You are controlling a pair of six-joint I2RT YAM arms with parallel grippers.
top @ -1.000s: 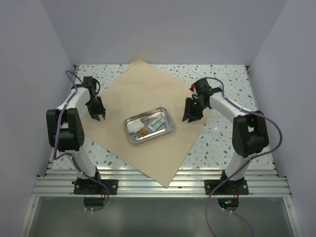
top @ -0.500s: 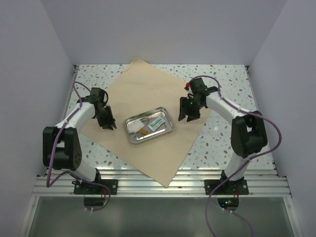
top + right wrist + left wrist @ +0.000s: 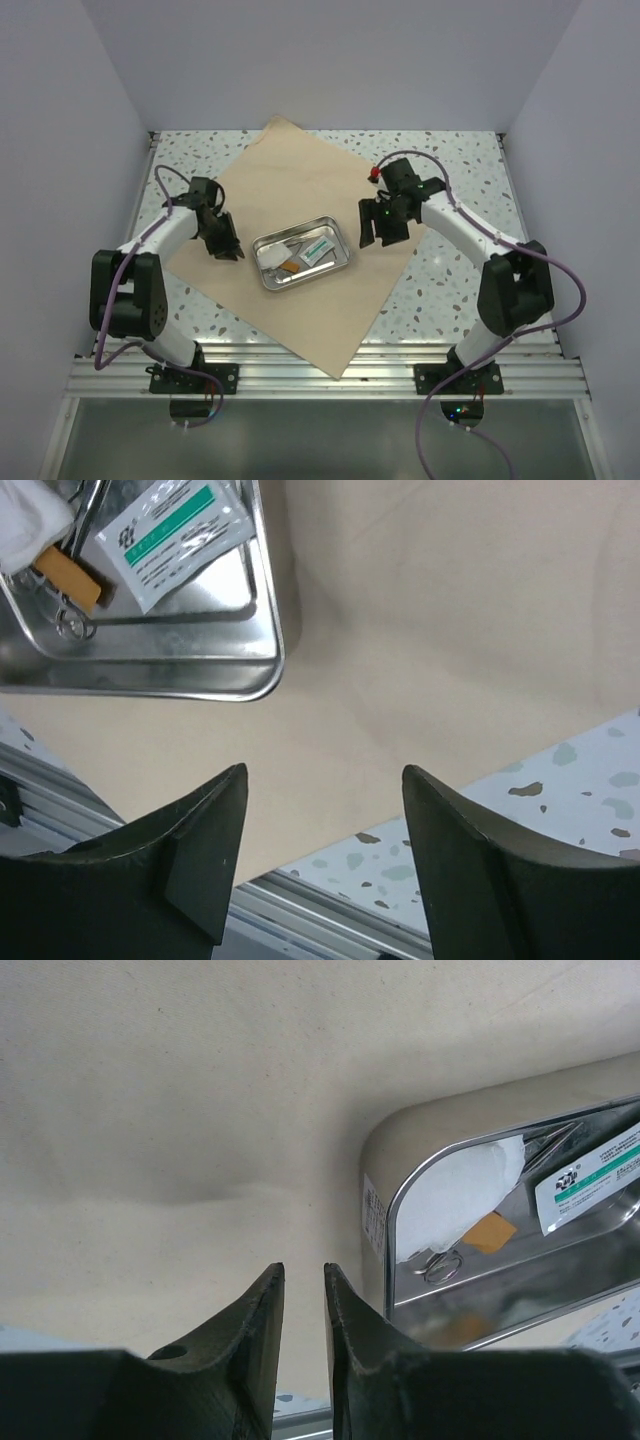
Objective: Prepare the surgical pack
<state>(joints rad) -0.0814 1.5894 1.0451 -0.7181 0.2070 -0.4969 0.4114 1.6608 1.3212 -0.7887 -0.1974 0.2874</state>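
Peeking from under gauze (image 3: pixel 460 1195) are scissors (image 3: pixel 550 1140) — left gripper (image 3: pixel 302 1270) barely apart, right gripper (image 3: pixel 322 775) wide.

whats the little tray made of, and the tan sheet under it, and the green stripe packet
The small shiny rectangular tray looks like polished steel: mirror reflections, rolled rim. The big tan square sheet seems paper or thin nonwoven fabric: matte, softly creased. The white green-striped packet looks like glossy plastic film: glare, wrinkles.
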